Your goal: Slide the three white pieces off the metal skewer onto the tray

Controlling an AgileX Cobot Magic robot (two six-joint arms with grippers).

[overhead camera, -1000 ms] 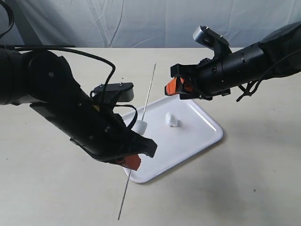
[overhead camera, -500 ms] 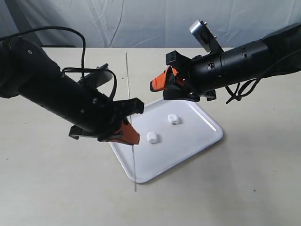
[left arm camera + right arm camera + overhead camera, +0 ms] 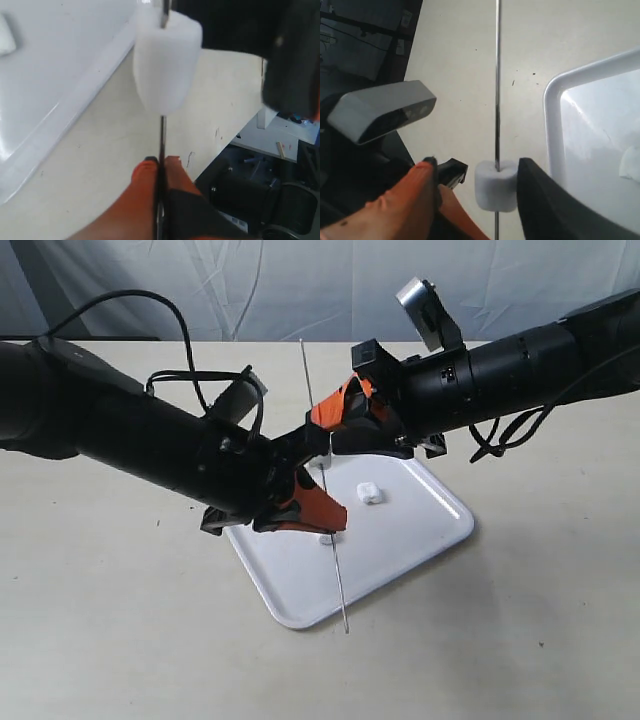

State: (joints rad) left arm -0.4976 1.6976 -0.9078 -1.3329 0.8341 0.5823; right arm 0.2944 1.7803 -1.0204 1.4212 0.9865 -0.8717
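My left gripper (image 3: 322, 506) is shut on the thin metal skewer (image 3: 310, 390), which slants over the white tray (image 3: 400, 540); its orange fingers (image 3: 145, 175) pinch the rod (image 3: 162, 135). One white piece (image 3: 495, 192) is still threaded on the skewer (image 3: 497, 75), also seen close up (image 3: 165, 60). My right gripper (image 3: 477, 165) is open and straddles that piece, whose side sits close against the black finger (image 3: 545, 200). Another white piece (image 3: 369, 492) lies on the tray. A further piece (image 3: 328, 538) lies on the tray, mostly hidden behind the left fingers.
The tray's rim (image 3: 552, 125) is just beside the threaded piece. A grey camera housing (image 3: 380, 115) on the left arm is near the right gripper. Bare beige tabletop (image 3: 120, 620) surrounds the tray; a grey cloth backdrop (image 3: 250, 280) hangs behind.
A piece came off the skewer onto the tray. The left arm swung the skewer upright and rightward; the right gripper moved left and now brackets the remaining piece.
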